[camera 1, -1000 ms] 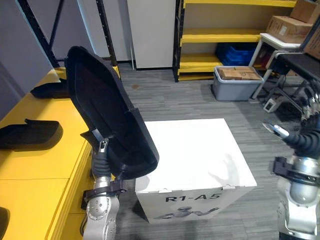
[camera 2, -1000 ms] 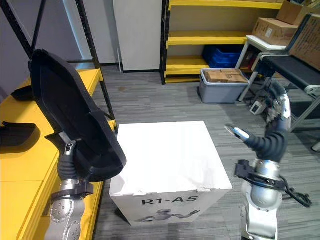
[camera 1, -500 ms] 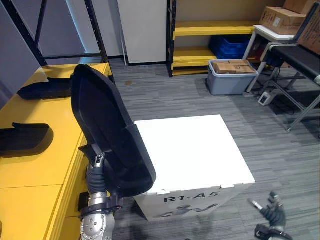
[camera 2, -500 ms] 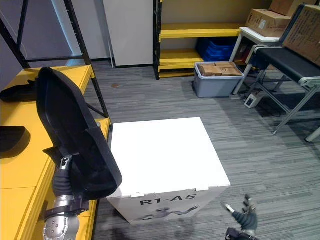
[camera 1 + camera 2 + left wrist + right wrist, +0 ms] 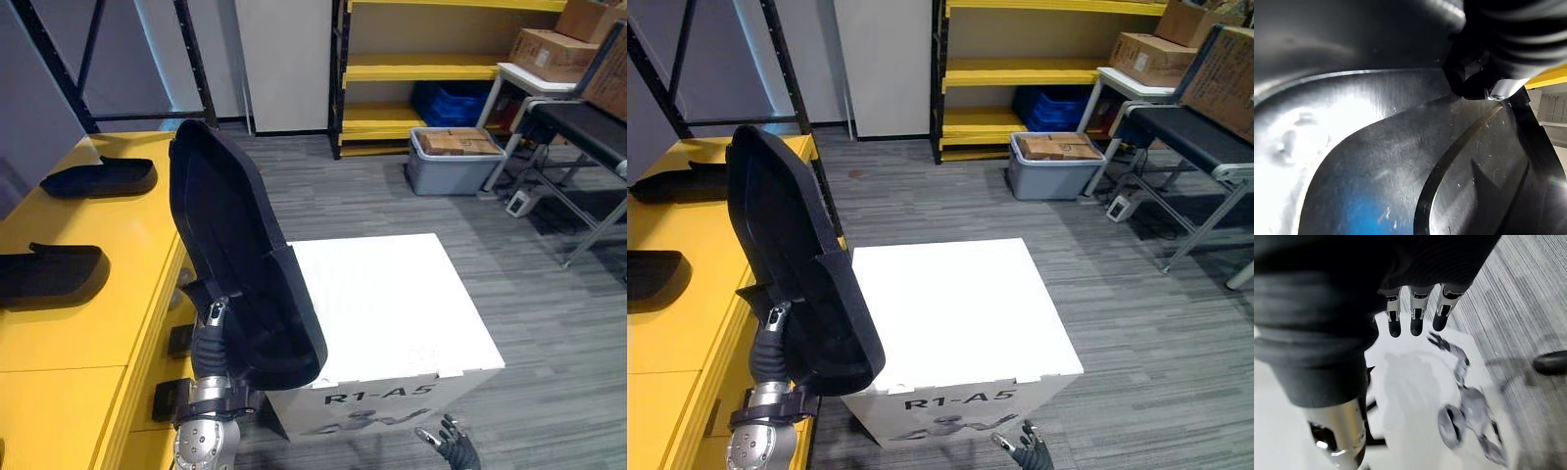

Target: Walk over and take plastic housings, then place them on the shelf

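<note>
A large black plastic housing [image 5: 235,255] stands upright above the edge of the yellow shelf [image 5: 108,235], its hollow side facing me. My left hand [image 5: 213,317] is shut on its lower part from below. The left wrist view looks into the housing's glossy inner wall [image 5: 1376,161], with the hand's dark cover [image 5: 1513,29] close against it. Two more black housings [image 5: 98,176] [image 5: 49,274] lie on the yellow shelf to the left. My right hand [image 5: 1027,452] hangs low in front of the white box, and its fingers [image 5: 1413,316] are straight and hold nothing.
A white cardboard box [image 5: 392,294] stands on the floor right of the held housing. Behind it are yellow racks [image 5: 441,69], a grey bin of cartons [image 5: 456,162], cardboard boxes [image 5: 554,49] and a black-topped table [image 5: 583,117]. A black rack post [image 5: 191,59] rises behind the shelf.
The camera has shifted. My right arm, raised at the right a second ago, has dropped to the lower edge. My left hand still holds the housing upright.
</note>
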